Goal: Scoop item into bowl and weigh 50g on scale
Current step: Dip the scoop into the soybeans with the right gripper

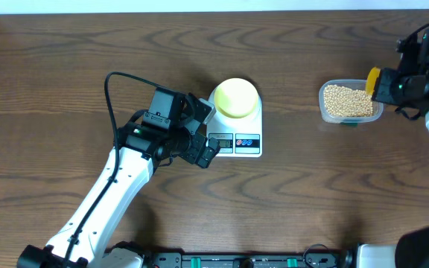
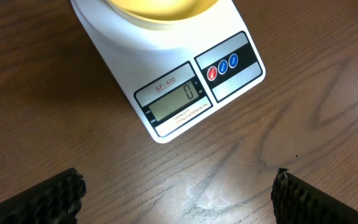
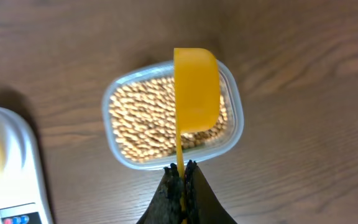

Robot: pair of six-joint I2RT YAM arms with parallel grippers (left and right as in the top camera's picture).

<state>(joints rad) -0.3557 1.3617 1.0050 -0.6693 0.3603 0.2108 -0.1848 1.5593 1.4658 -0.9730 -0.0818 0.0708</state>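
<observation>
The pale yellow bowl (image 1: 236,97) sits on the white scale (image 1: 253,144), whose display (image 2: 180,102) reads 0. The bowl's lower edge shows in the left wrist view (image 2: 160,9). Tan beans (image 1: 346,101) fill a clear plastic tub (image 1: 326,112) at the right. My left gripper (image 1: 205,141) is open and empty, just left of the scale's front; its fingertips flank bare table (image 2: 178,196). My right gripper (image 3: 183,171) is shut on the handle of a bright yellow scoop (image 3: 196,90), held over the beans (image 3: 142,121). The scoop also shows in the overhead view (image 1: 374,79).
The tub (image 3: 232,134) stands right of the scale (image 3: 17,168). A black cable (image 1: 110,97) loops up from the left arm. The table's far edge (image 1: 199,13) runs along the top.
</observation>
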